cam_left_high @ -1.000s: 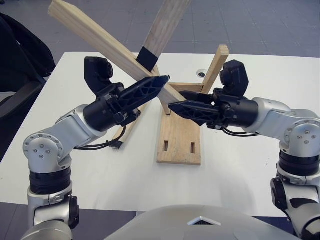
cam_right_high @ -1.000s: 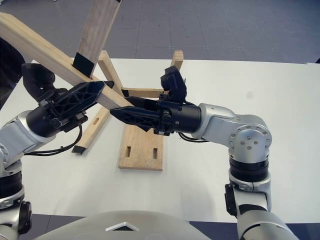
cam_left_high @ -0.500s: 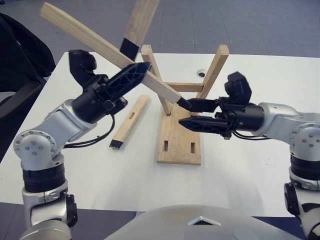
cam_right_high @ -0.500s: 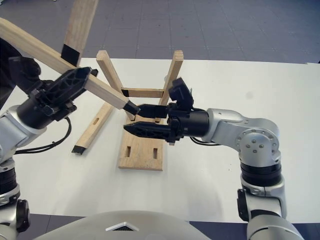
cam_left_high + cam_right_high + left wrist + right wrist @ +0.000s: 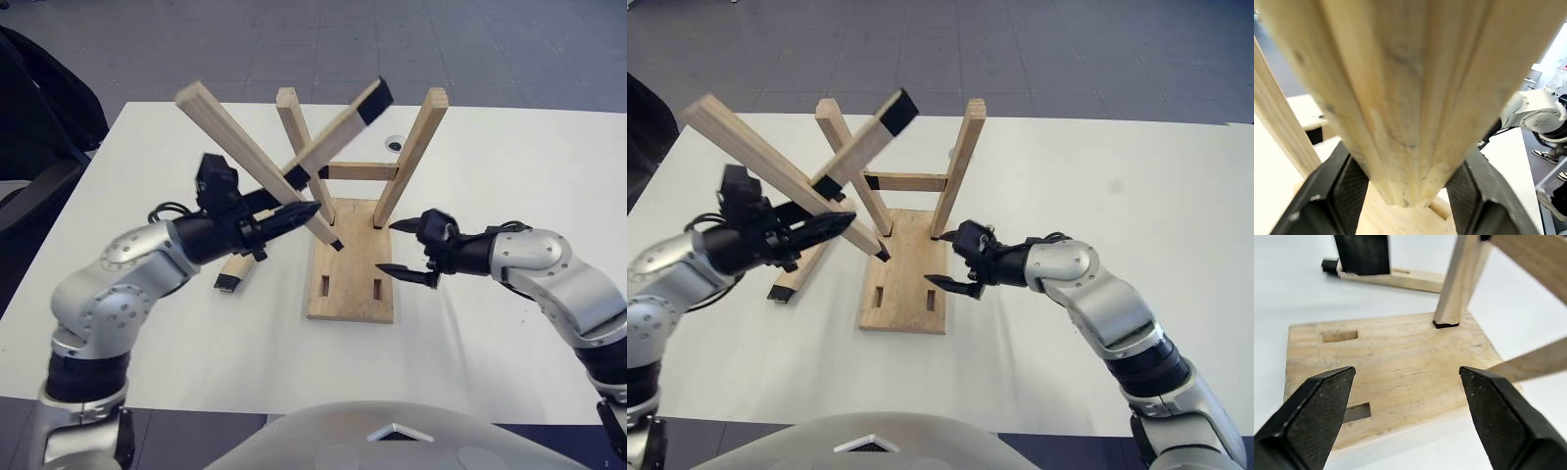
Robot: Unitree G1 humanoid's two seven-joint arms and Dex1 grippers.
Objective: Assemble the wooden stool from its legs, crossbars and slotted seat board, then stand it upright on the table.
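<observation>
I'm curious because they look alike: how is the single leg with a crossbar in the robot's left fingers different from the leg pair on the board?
The held single leg with a crossbar hangs tilted in the air, clamped by the left fingers; the standing leg pair stands in the seat board, untouched. Both are pale wood.

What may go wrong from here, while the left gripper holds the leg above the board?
1. The held leg in the left gripper is tilted, its lower end near the standing legs, not over the empty slots; lowering it so may knock them.
2. The right gripper is open over the board, holding nothing; the board may slide when pushed.
</observation>
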